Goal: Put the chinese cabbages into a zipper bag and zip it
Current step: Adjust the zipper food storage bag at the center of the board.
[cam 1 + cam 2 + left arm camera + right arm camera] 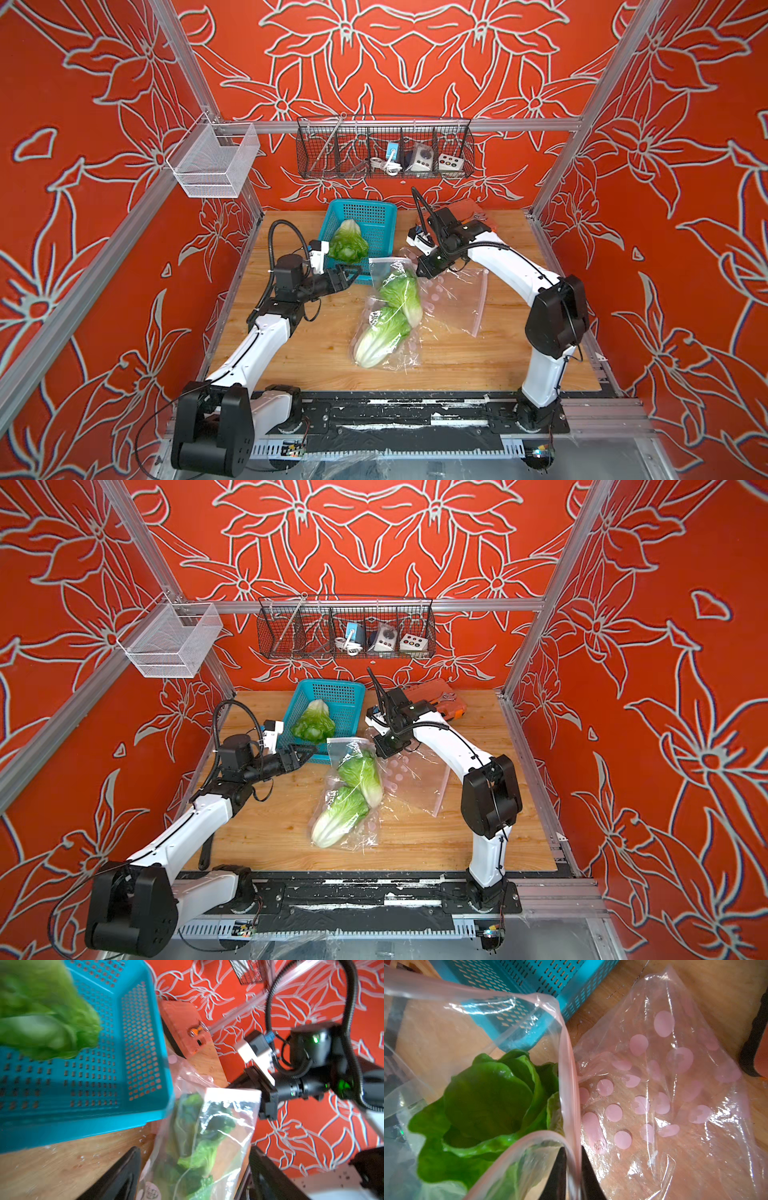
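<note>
Your left tool [348, 276] stands with its jaws spread wide and nothing between them. In its wrist view the two dark fingers [122, 1174] frame the bag's body from either side, and no grip on the plastic shows. Just beyond that tool sits the teal basket [376, 216], its near corner close to the fingertips. One loose cabbage [348, 243] lies inside it, leafy end toward the tool.

Between your two tools lies the zipper bag [388, 266], with its mouth lifted at the right tool's side and its body on the wooden surface [291, 353]. Two heads are inside. The upper cabbage [402, 291] sits just below the mouth. The lower cabbage [380, 338] lies deeper, its white base pointing away from both tools.

Your right tool [424, 272] is closed on the bag's pink zip rim at one corner of the mouth. Its wrist view shows the black fingers [560, 1169] pinching that rim, with green leaves just inside the opening. On the far side of that tool from the basket, a spare bag [461, 299] printed with pink dots lies flat on the surface.
</note>
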`<state>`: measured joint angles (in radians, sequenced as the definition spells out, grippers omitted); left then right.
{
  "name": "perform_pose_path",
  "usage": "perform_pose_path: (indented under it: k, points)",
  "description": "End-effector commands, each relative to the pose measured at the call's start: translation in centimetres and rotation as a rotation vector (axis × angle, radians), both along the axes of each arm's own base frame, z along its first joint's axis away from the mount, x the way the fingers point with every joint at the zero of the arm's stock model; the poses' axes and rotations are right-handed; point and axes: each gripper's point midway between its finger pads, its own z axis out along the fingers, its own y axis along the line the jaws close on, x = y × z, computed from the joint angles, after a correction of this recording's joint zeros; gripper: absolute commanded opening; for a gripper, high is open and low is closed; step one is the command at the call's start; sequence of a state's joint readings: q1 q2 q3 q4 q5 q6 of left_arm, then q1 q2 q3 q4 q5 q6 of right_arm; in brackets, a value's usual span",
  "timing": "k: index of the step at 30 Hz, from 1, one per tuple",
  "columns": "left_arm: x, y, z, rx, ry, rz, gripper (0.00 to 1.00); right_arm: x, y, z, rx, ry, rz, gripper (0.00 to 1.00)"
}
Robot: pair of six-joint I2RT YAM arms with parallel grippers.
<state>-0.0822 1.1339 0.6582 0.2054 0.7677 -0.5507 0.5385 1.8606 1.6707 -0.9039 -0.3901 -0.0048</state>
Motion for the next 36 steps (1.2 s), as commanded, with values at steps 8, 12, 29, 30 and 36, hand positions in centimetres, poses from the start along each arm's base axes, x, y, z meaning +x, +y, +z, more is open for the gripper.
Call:
perform_pose_path:
  k: [8,12,29,30,36]
  points:
    - [2.5,-2.4,0.6,0.092,-0.119,-0.079,0.7,-0.8,0.6,2.2,0.067,-0.017,0.002,0.13]
    - [2.9,-3.3,-0.5,0.112,-0.12,-0.106,0.66,-0.9,0.9,2.6,0.092,-0.015,0.002,0.12]
    - [-0.8,-1.8,10.7,0.241,-0.359,-0.08,0.0,-6.1,-3.3,10.7,0.202,-0.216,-0.02,0.04]
    - [-0.8,-1.2,10.5,0.27,-0.359,-0.05,0.0,-6.5,-3.6,11.5,0.205,-0.246,-0.004,0.04]
    - [-0.7,0.4,12.2,0.191,-0.367,0.023,0.0,-8.2,-2.4,13.5,0.299,-0.295,0.14,0.06]
